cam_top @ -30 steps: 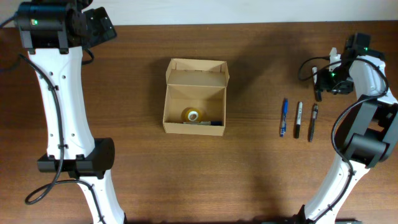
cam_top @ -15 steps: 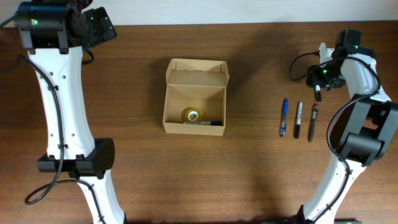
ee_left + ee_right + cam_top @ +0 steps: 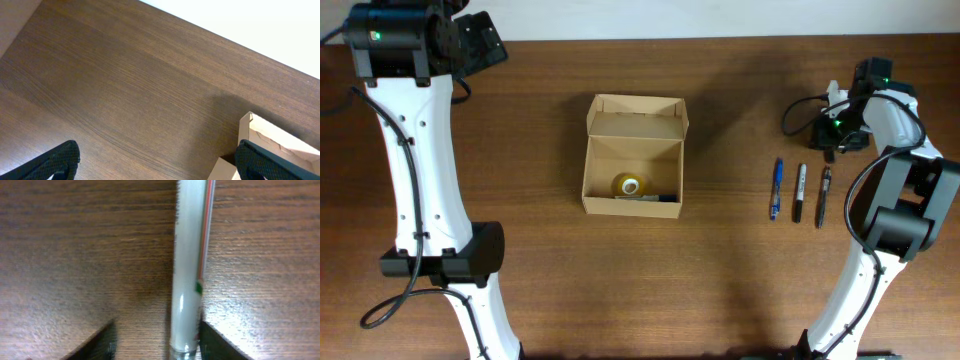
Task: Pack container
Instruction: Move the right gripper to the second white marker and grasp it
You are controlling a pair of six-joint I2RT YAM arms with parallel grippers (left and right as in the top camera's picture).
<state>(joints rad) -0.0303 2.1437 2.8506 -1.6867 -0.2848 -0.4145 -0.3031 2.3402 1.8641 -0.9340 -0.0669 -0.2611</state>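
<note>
The container, a tan cardboard box [image 3: 588,170], stands open at the table's middle with its flap lid back; a yellow tape roll [image 3: 629,185] and a dark item lie inside. Its corner shows in the left wrist view [image 3: 270,145]. My right gripper [image 3: 830,135] is low over the table at the back right. Its jaws [image 3: 157,340] are open around a white pen with a red stripe [image 3: 189,270]. The pen lies against the right finger, and the left finger stands apart. My left gripper [image 3: 472,45] is open and empty [image 3: 157,160], above the table's back left.
A blue pen [image 3: 776,188], a grey marker [image 3: 800,192] and a black pen [image 3: 823,196] lie side by side just in front of the right gripper. Bare wood lies between the box and the pens.
My right gripper has shifted a little to the left and turned near the back edge. The left arm, the box and the three pens have not moved.
</note>
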